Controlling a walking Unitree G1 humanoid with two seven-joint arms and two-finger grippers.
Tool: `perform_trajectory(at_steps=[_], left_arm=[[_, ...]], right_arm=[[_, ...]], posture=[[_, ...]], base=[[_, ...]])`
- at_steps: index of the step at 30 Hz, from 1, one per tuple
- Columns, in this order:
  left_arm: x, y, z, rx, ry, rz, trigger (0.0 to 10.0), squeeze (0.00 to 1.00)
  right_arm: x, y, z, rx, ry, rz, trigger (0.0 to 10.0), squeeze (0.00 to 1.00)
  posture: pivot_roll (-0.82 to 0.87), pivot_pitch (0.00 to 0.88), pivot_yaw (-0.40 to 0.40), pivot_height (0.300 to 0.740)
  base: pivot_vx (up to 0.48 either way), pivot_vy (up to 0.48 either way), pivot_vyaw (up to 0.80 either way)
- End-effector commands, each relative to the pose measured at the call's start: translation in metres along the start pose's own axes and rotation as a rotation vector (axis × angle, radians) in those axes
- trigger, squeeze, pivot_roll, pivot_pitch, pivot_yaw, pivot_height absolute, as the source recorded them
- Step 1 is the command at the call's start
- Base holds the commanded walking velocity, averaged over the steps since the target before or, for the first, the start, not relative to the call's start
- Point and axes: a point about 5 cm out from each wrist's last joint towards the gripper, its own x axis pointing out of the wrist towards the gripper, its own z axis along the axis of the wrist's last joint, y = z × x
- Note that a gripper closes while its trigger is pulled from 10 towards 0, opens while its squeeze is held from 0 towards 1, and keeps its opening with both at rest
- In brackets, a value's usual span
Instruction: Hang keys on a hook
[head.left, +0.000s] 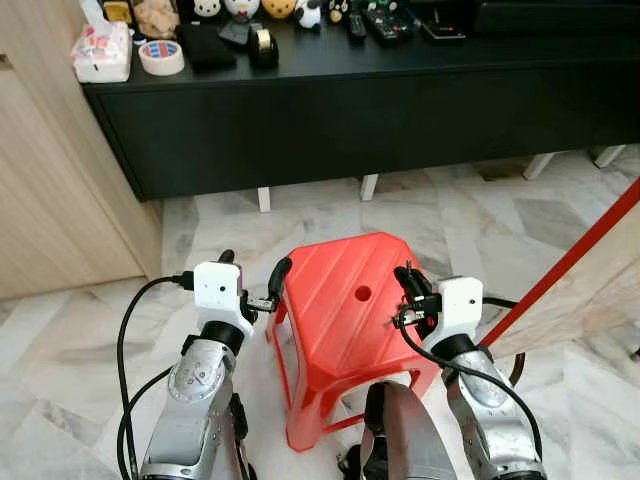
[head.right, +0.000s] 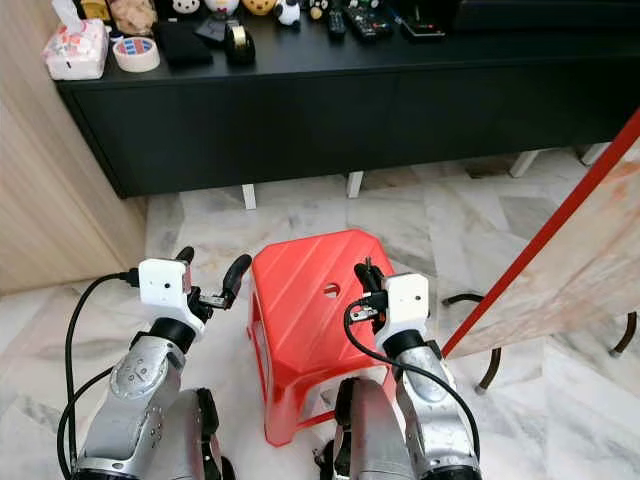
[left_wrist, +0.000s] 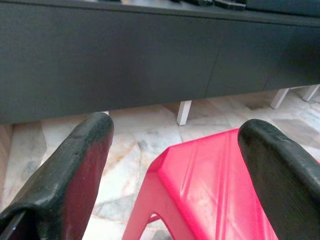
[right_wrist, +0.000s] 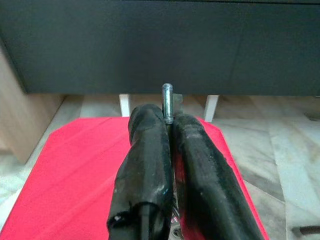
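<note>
A stool (head.left: 350, 310) stands on the floor (head.left: 480, 215) before a cabinet (head.left: 380, 110). The left gripper (head.left: 252, 275) is at the stool's left edge, the right gripper (head.left: 408, 280) over its right side. A tape roll (head.left: 161, 57) lies on the cabinet's left end.

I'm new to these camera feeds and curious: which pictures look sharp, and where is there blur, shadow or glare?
Head views: evenly lit and sharp; soft sheen on the marble floor, shade under the black cabinet. Left wrist view: the open left gripper has soft, out-of-focus fingers, and the red stool looks slightly overbright. Right wrist view: the right gripper, pinching a metal key tip, blurs close to the lens.
</note>
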Motion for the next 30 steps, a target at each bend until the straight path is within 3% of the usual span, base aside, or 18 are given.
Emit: perform_trajectory(at_steps=[1,9,30], left_arm=[[0.001,0.0,-0.002,0.015,-0.007,0.01,10.0,0.0],[0.001,0.005,-0.011,0.014,0.0,0.033,10.0,0.0],[0.002,0.013,-0.03,0.015,0.038,0.051,10.0,0.0]], right_arm=[[-0.005,-0.002,0.004,0.013,-0.025,-0.027,10.0,0.0],[-0.005,-0.003,0.006,0.051,-0.043,-0.085,10.0,0.0],[-0.008,-0.009,-0.018,0.066,0.047,-0.11,10.0,0.0]], posture=[[0.03,0.1,-0.108,0.567],[0.02,0.071,-0.11,0.587],[0.03,0.038,-0.109,0.732]], base=[[0.0,0.0,0.0],[0.0,0.0,0.0],[0.0,0.0,0.0]])
